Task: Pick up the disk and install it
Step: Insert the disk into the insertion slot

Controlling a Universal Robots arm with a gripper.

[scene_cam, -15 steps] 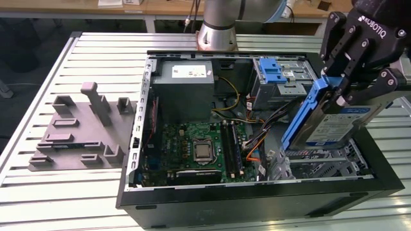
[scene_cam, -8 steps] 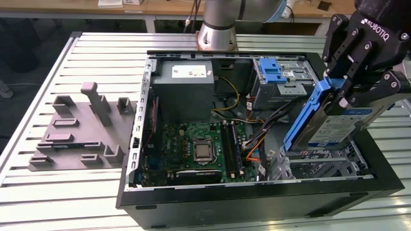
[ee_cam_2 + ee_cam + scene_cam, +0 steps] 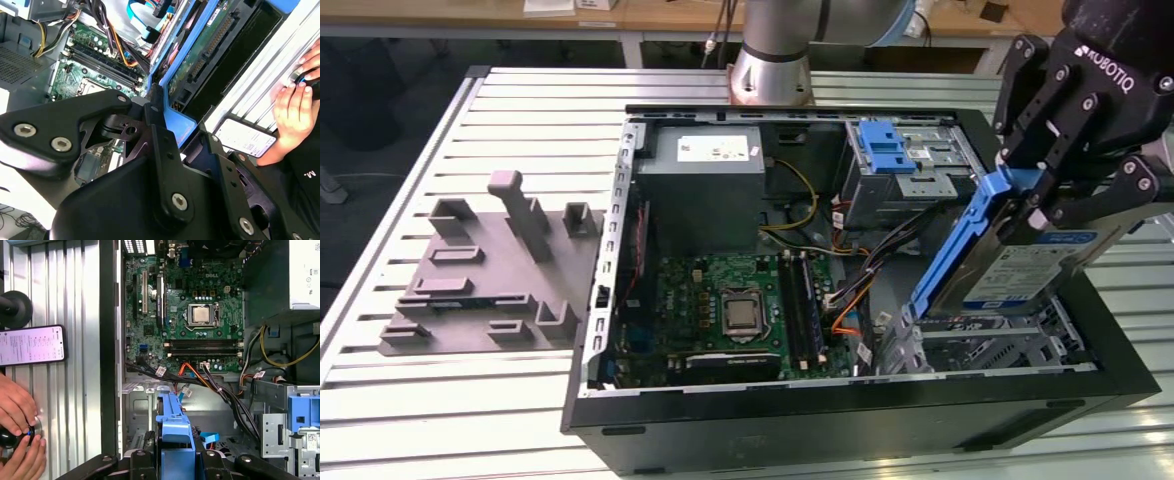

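One disk (image 3: 1025, 268) hangs in the claw (image 3: 1062, 205), which is shut on its upper end. The disk is held above the open computer case (image 3: 854, 432), tilted steeply, label facing the exterior camera. Its blue carrier bracket (image 3: 958, 245) runs down the edge towards the metal drive cage (image 3: 994, 345) in the case's corner on the exterior view's right. The disk's lower end is right at the cage's top; whether it touches I cannot tell. In the second wrist view the disk (image 3: 202, 52) shows its green circuit board beyond the black claw (image 3: 159, 131). In the first wrist view the bracket (image 3: 175, 432) juts out from the claw (image 3: 175, 466) over the cage (image 3: 137, 412).

Inside the case lie the green motherboard (image 3: 727, 305), a bundle of coloured cables (image 3: 854, 300), a grey power supply box (image 3: 710, 172) and a blue latch (image 3: 886, 148) on a silver cage. The case sits on a slatted metal tabletop (image 3: 454, 410), with a grey moulded fixture (image 3: 487, 275) beside it on the exterior view's left. The arm's base (image 3: 767, 70) stands behind the case.

A person's hands (image 3: 17, 412) rest on the tabletop beside a phone (image 3: 32, 345).
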